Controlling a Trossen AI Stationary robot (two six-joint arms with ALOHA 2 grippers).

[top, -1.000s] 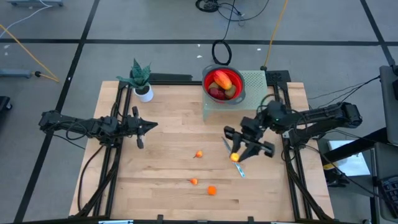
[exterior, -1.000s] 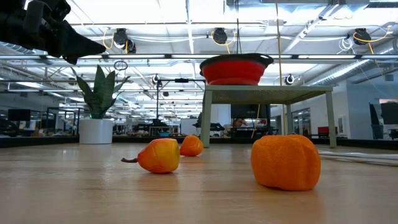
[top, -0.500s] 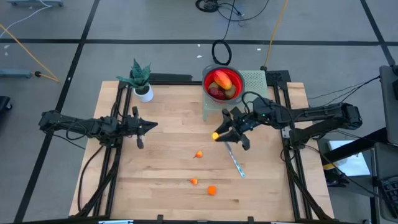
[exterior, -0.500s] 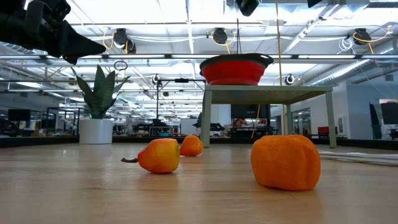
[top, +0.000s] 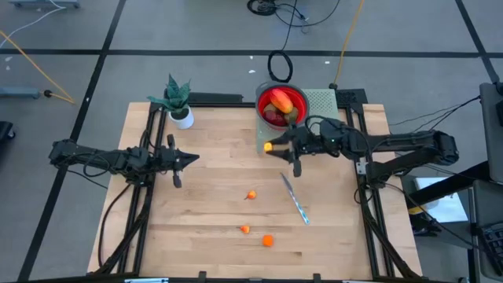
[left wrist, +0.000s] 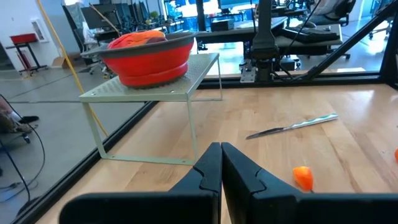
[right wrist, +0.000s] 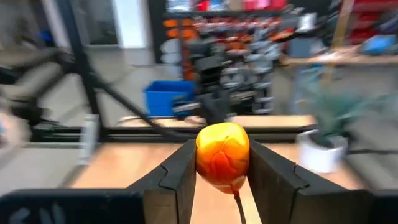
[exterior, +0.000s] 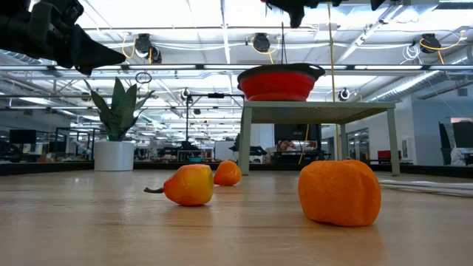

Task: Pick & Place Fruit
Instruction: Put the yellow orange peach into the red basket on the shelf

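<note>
My right gripper [top: 271,149] is raised above the table just in front of the green stand, shut on a small orange-yellow fruit [right wrist: 222,153]. The red bowl [top: 281,106] sits on the stand and holds a red-orange piece, dark red balls and an olive-brown one. Three small orange fruits lie on the table: one at mid-table [top: 251,195], two nearer the near edge [top: 245,229] [top: 268,240]. The low view shows them too [exterior: 190,185] [exterior: 228,173] [exterior: 339,192]. My left gripper [top: 191,159] is shut and hovers over the table's left side. My right gripper pinches the small orange-yellow fruit [right wrist: 222,155] between its two fingers [right wrist: 177,171], one on each side of it. The fingers reach about level, from the table's right side. The fruit is lifted clear of the table, its thin stem hanging below.
A slim knife [top: 295,199] lies on the wood right of centre. A potted plant [top: 178,101] stands at the far left. The green wire stand [top: 318,102] at the far edge carries the bowl. Bare wood spreads between the arms.
My right gripper, holding the orange-yellow fruit, has come down a little from beside the knife and travelled toward the far edge and left, ending just in front of the stand and bowl. The fruit went with it, lifted clear. The left arm and the other fruits have stayed put.
</note>
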